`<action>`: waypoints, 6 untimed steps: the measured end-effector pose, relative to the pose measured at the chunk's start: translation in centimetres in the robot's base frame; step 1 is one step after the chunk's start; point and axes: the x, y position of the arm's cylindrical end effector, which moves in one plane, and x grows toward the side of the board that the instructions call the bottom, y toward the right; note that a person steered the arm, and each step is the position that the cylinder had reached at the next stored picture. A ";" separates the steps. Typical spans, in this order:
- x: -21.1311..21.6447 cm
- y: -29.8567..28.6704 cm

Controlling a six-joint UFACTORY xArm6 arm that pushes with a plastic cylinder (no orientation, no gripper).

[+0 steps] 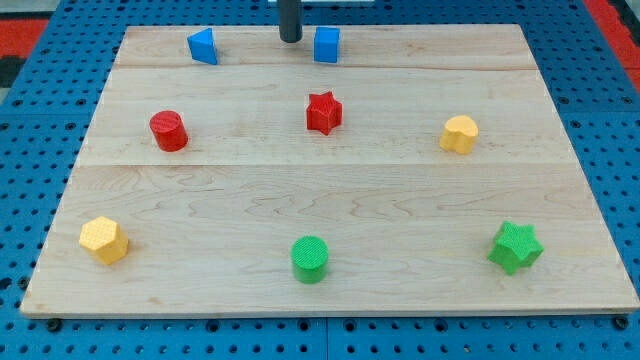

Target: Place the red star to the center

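Sitting below my tip point(290, 39), well apart, slightly right: the red star point(323, 112); no hand fitted.

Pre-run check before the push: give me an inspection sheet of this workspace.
Surface: wooden board, flat.
Job's things: red star, above the board's middle.
Clutter: blue blocks; red cylinder; yellow blocks; green cylinder; green star.
Grippers: none; my tip at the view's top, between the blue blocks, touching nothing.
Cables: nothing seen.
Surroundings: blue pegboard.
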 end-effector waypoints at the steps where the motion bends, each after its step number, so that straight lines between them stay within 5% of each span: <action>1: 0.0 0.2; 2: 0.4 0.5; 4: 8.8 0.1; 6: 10.9 2.0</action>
